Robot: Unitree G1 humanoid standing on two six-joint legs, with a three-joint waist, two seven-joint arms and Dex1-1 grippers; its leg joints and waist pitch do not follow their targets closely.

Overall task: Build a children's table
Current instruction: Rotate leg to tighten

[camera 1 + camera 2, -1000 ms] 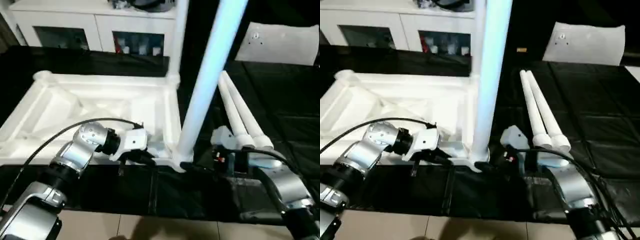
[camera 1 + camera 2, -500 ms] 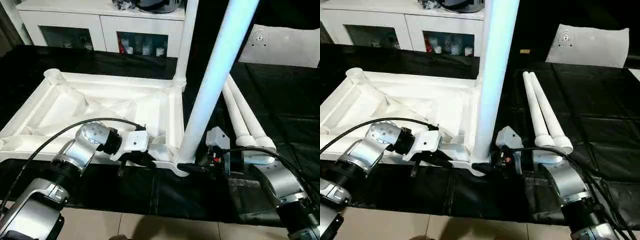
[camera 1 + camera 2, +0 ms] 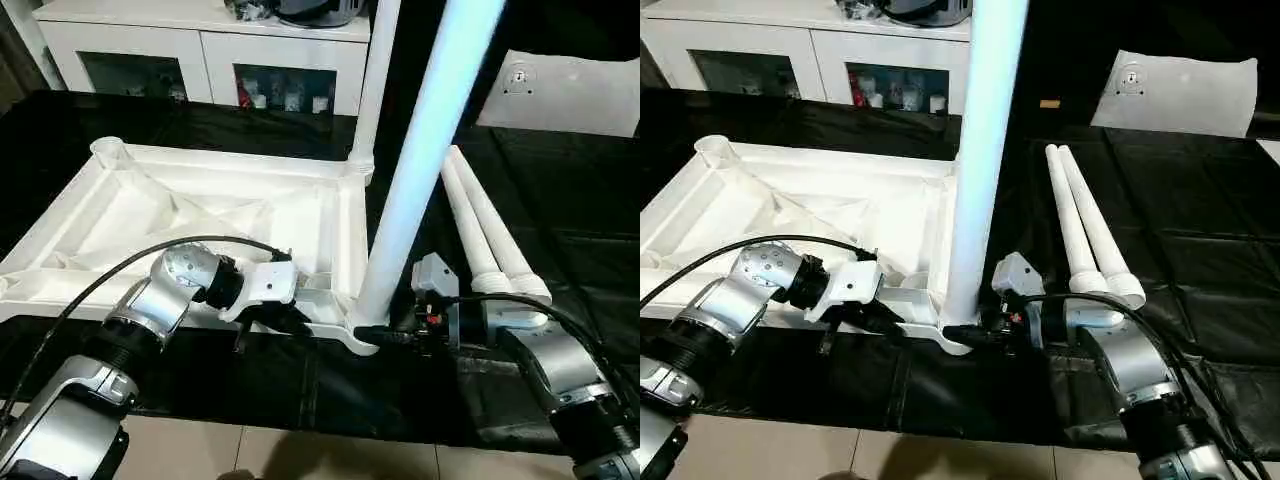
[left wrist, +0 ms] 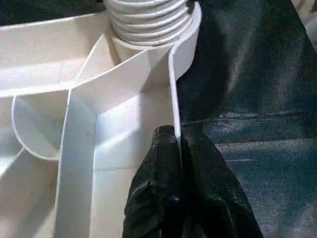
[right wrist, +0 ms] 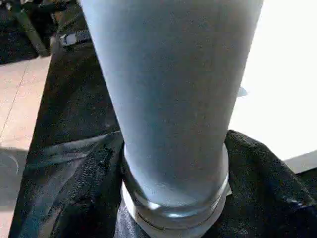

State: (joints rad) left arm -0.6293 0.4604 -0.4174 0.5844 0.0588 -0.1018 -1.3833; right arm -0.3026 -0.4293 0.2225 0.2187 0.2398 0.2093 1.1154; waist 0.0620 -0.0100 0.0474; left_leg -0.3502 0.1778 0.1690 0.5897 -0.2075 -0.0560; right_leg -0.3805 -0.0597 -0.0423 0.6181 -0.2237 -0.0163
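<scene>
The white tabletop (image 3: 215, 160) lies upside down on black cloth, ribbed underside up. One white leg (image 3: 420, 170) stands in its near right corner socket, leaning slightly right. A thinner-looking far leg (image 3: 372, 80) stands at the far right corner. Two more legs (image 3: 480, 225) lie side by side on the cloth to the right. My left gripper (image 3: 290, 322) is shut on the tabletop's near rim wall (image 4: 174, 99), one finger (image 4: 153, 188) on each side. My right gripper (image 3: 970, 335) clasps the near leg's base (image 5: 168, 99), with black fingers (image 5: 84, 198) pressed against both sides.
A white cabinet with glass doors (image 3: 200, 50) stands behind the cloth. A flat white board (image 3: 575, 90) lies at the far right. Black cloth (image 3: 570, 220) covers the work surface, and pale floor tiles (image 3: 350, 455) show along the near edge.
My right gripper's fingers have closed in on the base of the upright leg. The camera tilted after the oldest frame. My left gripper keeps its hold on the rim.
</scene>
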